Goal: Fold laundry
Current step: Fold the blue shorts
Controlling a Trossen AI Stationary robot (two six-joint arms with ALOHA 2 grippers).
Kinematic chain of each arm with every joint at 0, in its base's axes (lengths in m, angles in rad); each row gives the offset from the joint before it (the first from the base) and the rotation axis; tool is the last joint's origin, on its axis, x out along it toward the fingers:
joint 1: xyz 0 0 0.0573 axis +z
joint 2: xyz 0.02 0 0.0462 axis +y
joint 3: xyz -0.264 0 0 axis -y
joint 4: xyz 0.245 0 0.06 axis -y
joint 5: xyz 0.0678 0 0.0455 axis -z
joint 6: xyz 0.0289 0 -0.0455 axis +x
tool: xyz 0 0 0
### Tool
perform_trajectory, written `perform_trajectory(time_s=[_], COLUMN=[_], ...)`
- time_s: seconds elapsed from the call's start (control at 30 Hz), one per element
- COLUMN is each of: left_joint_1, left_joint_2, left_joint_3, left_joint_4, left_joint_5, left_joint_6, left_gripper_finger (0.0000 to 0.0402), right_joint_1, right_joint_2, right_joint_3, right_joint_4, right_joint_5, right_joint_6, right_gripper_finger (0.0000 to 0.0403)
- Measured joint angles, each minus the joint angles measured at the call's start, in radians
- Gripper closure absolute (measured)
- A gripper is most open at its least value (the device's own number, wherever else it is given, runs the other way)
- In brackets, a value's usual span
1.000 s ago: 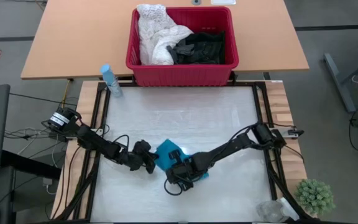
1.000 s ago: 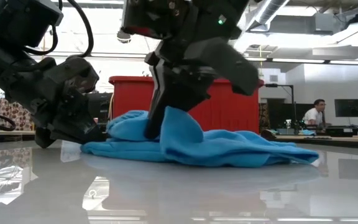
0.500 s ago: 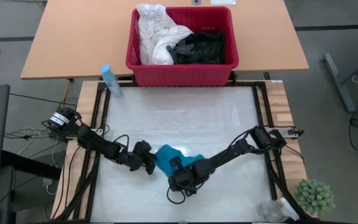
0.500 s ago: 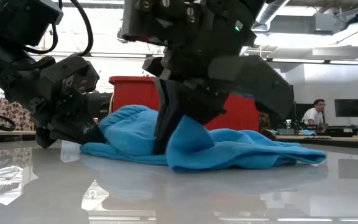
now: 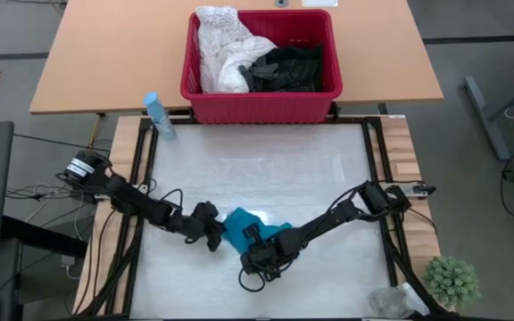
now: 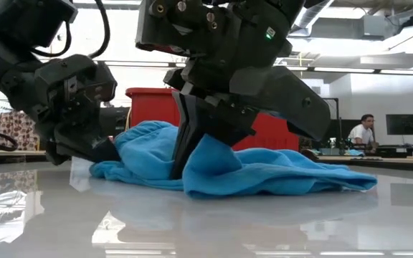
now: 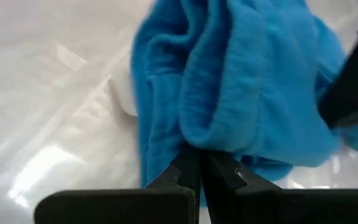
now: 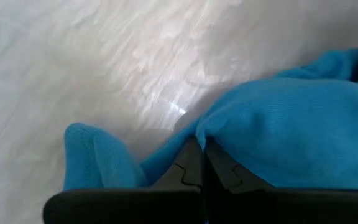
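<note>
A small teal garment (image 5: pixel 237 220) lies crumpled on the white table top near its middle, and also shows in the low view (image 6: pixel 285 170). My left gripper (image 5: pixel 214 234) sits at the garment's left end, low and shut on it. My right gripper (image 5: pixel 253 253) stands at its near side, pointing down and also shut on it. The white lacy garment (image 5: pixel 221 45) and the black garments (image 5: pixel 288 67) lie in the red basket. My left gripper pinches a rolled fold at the teal garment's left end (image 7: pixel 197 138) between its two fingers. It comes in at a slant from the table's left, and the garment rests on the table beyond. My right gripper pinches a fold on the garment's near side (image 8: pixel 207 134) between its shut fingers, coming from above and slanting down (image 6: pixel 192 154). The cloth bunches up around the fingers and the rest lies on the table.
The red slotted basket (image 5: pixel 261 100) stands on the wooden table beyond the far edge. A light blue bottle (image 5: pixel 158 116) stands at the far left corner and a small green plant (image 5: pixel 453 281) at the near right. A person (image 6: pixel 365 132) sits far off in the room. Bare table top lies toward the far edge.
My right gripper has moved down and a little toward the table's near edge, staying shut on the teal garment. It has dragged that fold nearer, and the cloth sits lower around it. My left gripper has kept its hold at the left end.
</note>
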Motion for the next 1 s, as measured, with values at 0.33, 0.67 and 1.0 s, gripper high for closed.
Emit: perform_trajectory(time_s=[0.33,0.67,1.0], left_joint_1=[0.092,0.114,0.178], left_joint_2=[-0.175,-0.379,-0.232], left_joint_3=[0.0,0.0,0.0], left_joint_4=[-0.196,-0.053,0.136], left_joint_5=[-0.004,0.037,0.046], left_joint_6=[0.081,0.247,0.324], left_gripper_finger=[0.0401,0.0401,0.0402], right_joint_1=[0.002,0.003,0.005], right_joint_2=[0.002,0.002,0.002], right_joint_3=[-0.001,-0.002,-0.003], right_joint_4=[-0.003,0.0,0.005], right_joint_5=[-0.003,-0.004,-0.01], right_joint_6=[0.0,0.0,-0.015], right_gripper_finger=[0.0385,0.0385,0.0385])
